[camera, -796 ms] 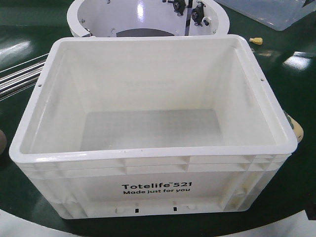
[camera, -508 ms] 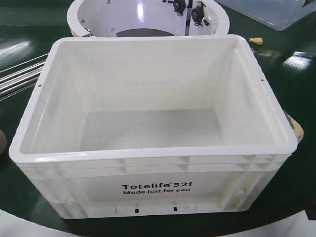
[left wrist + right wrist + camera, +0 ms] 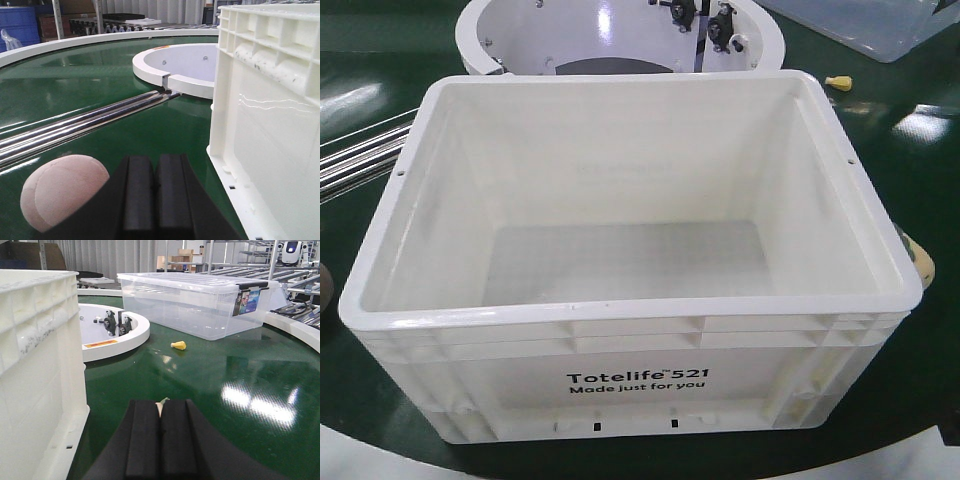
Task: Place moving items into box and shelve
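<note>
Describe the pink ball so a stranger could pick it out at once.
Find the big white crate on the green belt. Left of it, near the steel rods, lies the ball. It is the only round, dull pink thing there, with faint seams.

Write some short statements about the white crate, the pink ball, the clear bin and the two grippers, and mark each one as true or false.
1. The white crate has nothing inside it. True.
2. The pink ball lies inside the crate. False: it lies on the green surface outside the crate, beside the left gripper.
3. The left gripper is wide open. False: its fingers are pressed together with nothing between them.
4. The right gripper is shut. True.
5. The clear bin has its lid on. True.
</note>
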You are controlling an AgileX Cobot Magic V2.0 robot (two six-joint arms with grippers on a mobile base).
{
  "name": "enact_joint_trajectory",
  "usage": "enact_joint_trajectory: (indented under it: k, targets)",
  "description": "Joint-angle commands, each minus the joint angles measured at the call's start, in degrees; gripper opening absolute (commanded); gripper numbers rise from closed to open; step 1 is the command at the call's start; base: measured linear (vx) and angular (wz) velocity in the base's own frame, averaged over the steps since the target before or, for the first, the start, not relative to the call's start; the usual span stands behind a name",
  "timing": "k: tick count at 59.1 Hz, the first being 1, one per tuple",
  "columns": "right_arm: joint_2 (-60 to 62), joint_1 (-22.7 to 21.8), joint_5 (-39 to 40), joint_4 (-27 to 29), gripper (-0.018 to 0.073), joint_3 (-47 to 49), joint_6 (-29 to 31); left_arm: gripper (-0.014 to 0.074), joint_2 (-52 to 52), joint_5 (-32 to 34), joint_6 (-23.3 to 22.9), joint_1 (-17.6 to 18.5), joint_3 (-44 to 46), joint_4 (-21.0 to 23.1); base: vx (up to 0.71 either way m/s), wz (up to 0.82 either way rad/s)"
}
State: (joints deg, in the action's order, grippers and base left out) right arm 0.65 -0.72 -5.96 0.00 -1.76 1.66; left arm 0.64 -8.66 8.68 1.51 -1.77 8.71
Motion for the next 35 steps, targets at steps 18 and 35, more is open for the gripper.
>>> enact_joint_trajectory:
  k: [18,35]
  targets:
    - [0.8,0.0,14.9,-1.3,-0.0009,0.0,0.5,-0.0006,0.8,12.9,-2.2,0.2,2.0,0.6,0.0,0.0]
    - [0.1,0.1,18.6,0.6,-0.0007,15.6,-3.7,-0.0006,0.3,16.4,-2.0,0.2,19.0,0.6,0.0,0.0]
